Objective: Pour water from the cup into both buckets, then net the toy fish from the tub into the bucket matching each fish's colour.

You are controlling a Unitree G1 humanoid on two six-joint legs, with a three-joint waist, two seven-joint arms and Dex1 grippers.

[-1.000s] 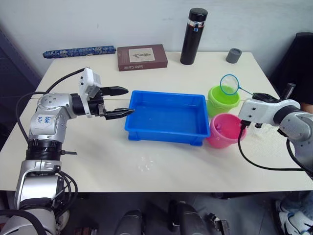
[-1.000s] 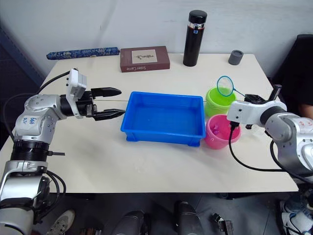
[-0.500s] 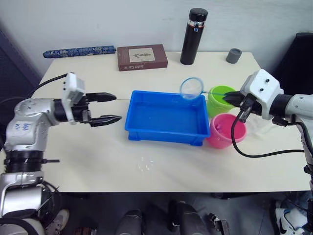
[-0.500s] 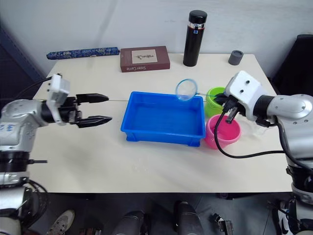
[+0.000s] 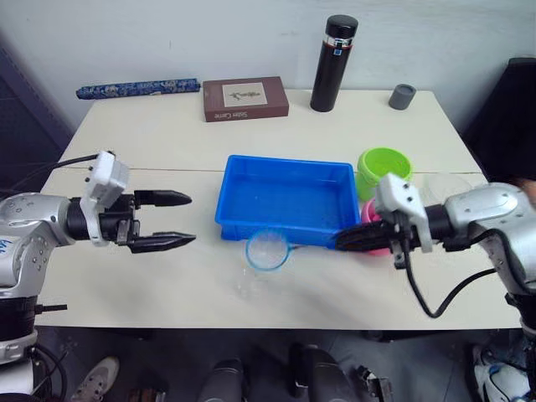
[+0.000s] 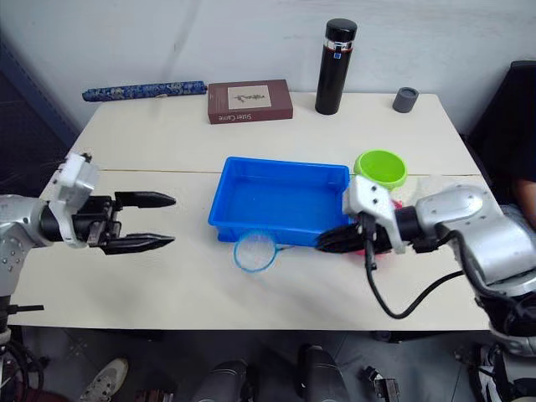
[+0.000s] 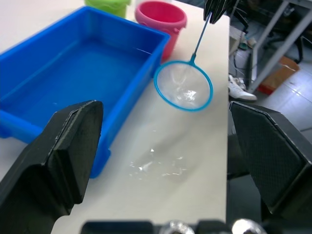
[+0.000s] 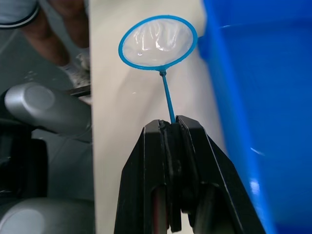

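My right gripper (image 5: 347, 240) is shut on the thin handle of the net (image 5: 267, 250). The net's light-blue hoop hangs over the table just in front of the blue tub (image 5: 285, 160). Past the tub's right end stands the green bucket (image 5: 384, 165). The pink bucket (image 7: 161, 14) is in front of it, partly hidden behind my right gripper. A clear cup (image 5: 445, 184) shows faintly beside the green bucket. My left gripper (image 5: 191, 219) is open and empty, left of the tub and apart from it. The toy fish are out of view.
A small water puddle (image 5: 249, 281) lies on the table near the hoop. Along the back edge are a black flask (image 5: 333, 64), a grey cup (image 5: 401, 95), a brown book (image 5: 245, 98) and a blue roll (image 5: 138, 87).
My right gripper swung the net from above the green bucket, across the tub, down to the table in front of it. My left gripper drew back leftward from the tub, still open.
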